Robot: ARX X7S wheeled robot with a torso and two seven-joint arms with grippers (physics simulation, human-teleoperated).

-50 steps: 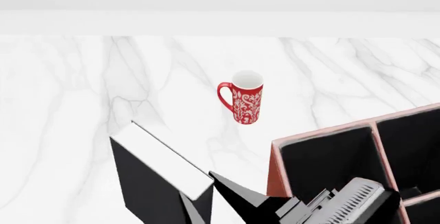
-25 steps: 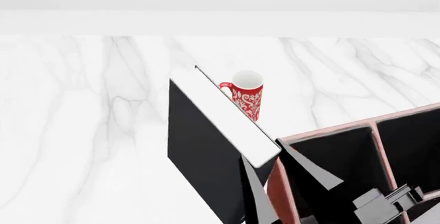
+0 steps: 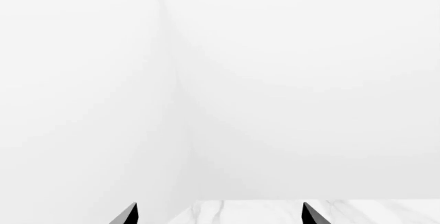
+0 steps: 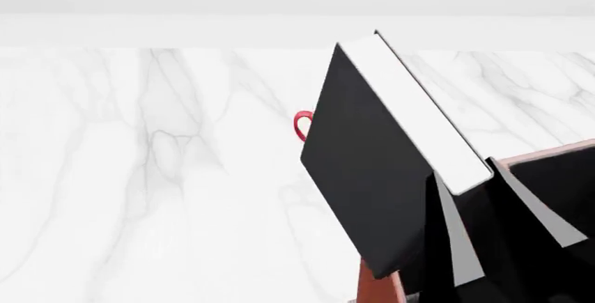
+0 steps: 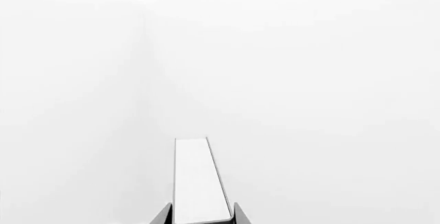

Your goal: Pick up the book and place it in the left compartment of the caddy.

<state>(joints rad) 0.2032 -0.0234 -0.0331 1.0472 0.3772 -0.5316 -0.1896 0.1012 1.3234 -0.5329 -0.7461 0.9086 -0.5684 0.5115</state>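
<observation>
My right tool [image 5: 200, 219] is clenched on the book [image 4: 386, 157], holding it raised and tilted at the caddy's [image 4: 381, 289] 10 o'clock, so it can slide into the left compartment. My left tool [image 3: 218, 216] is released, idle.

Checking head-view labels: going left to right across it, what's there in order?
Bare marble table → mug handle, the rest hidden → book, tilted, held up in the right pincer → caddy at the right edge.
</observation>
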